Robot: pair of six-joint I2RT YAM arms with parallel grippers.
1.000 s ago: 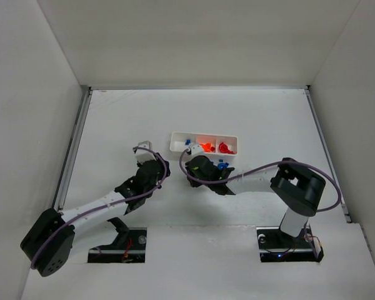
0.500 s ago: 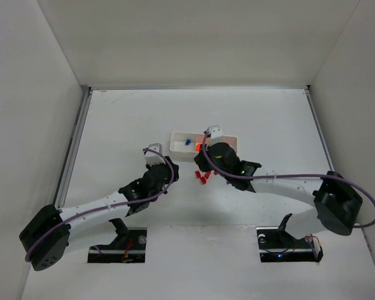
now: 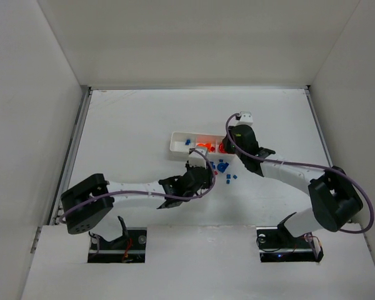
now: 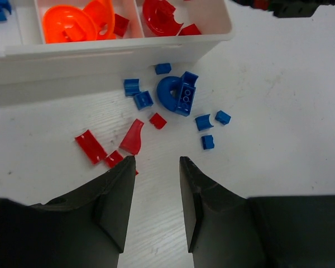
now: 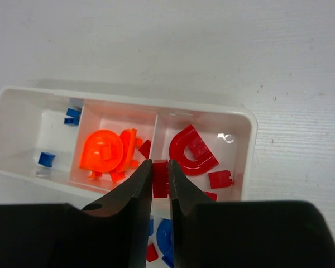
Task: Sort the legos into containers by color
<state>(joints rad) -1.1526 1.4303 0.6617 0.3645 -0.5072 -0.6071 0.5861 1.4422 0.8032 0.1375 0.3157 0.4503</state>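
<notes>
Nearest us, the left hand (image 4: 156, 164) hovers low over the bench (image 4: 285, 123), its fingers apart with nothing between them. Just beyond its tips lie a few loose red legos (image 4: 133, 137) on the left and a cluster of blue legos (image 4: 178, 95) on the right, close to the near wall of the white tray (image 4: 100, 56). The tray runs left to right. Its left compartment holds blue bits (image 5: 46, 158). The middle one holds orange pieces (image 5: 103, 153) and one red bit, and the right one a red arch (image 5: 192, 149) with smaller reds. Over the tray's near edge, about level with the divider between middle and right, the right hand (image 5: 159, 165) is clamped on a small red piece (image 5: 160, 184).
</notes>
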